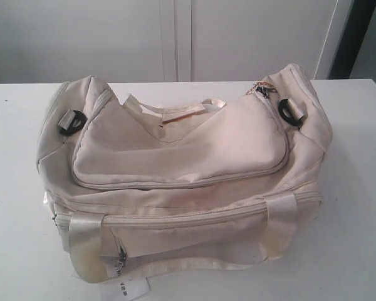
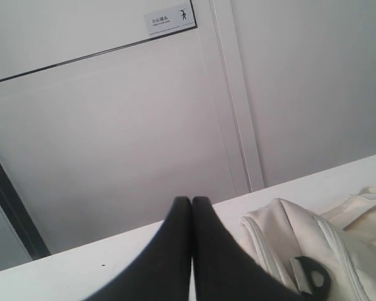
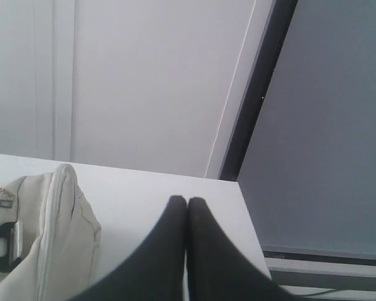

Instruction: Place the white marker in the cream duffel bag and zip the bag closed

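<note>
The left gripper point(image 2: 192, 199) has its two black fingers pressed together with nothing between them, and it hangs above the table point(image 2: 81, 269) near one end of the bag point(image 2: 282, 238), beside a black strap ring point(image 2: 313, 276). The right gripper point(image 3: 187, 199) is likewise closed tight and empty, over the table's far corner, with the bag's other end and its ring point(image 3: 0, 244) off to one side. Neither gripper touches the bag. In the exterior view the bag sits in the middle of the table, long side toward the camera. Its top flap point(image 1: 182, 147) lies flat, and the curved zip looks drawn shut along the front edge. The zip pulls point(image 1: 261, 89) are gathered at the far right end, next to the right ring. A satin handle point(image 1: 175, 113) lies folded on top behind the flap, and two front straps point(image 1: 88, 241) run down over the front pocket. A paper tag point(image 1: 128, 288) pokes out below the pocket's pull at the near edge. The marker shows in no view, so its place cannot be told.
</note>
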Controlling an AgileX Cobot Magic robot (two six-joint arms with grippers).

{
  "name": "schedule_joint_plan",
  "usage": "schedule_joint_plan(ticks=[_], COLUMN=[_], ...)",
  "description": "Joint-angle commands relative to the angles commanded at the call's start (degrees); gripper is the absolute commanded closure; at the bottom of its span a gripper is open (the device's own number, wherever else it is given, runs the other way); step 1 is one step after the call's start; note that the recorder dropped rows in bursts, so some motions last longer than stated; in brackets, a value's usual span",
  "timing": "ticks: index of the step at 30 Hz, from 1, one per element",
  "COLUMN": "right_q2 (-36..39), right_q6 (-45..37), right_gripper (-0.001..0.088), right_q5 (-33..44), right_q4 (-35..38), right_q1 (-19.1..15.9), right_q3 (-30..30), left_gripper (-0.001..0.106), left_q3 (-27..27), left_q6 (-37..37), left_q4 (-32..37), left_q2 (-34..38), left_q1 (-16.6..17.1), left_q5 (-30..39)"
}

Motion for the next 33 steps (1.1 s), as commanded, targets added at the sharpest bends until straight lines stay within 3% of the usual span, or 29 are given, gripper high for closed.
schedule_joint_plan(ticks=[3, 8, 33], right_q2=[-1.7, -5.4, -9.4], right_q6=[0.0, -2.2, -0.7], right_gripper=[0.0868, 0.0868, 0.0868], right_q5=[-0.6, -2.0, 1.7], right_q4=[0.0, 0.0, 0.4], right_q1=[0.5, 5.0, 5.1], right_q3=[1.2, 4.2, 4.5], left_gripper=[0.102, 0.102, 0.102], left_q3=[0.7, 2.1, 3.2], left_q6=[-1.2, -1.2, -0.8], left_q4=[0.0, 0.0, 0.0], left_q2=[-1.6, -5.1, -5.5], left_q1=[0.0, 0.0, 0.0], left_q5=[0.0, 0.0, -0.3])
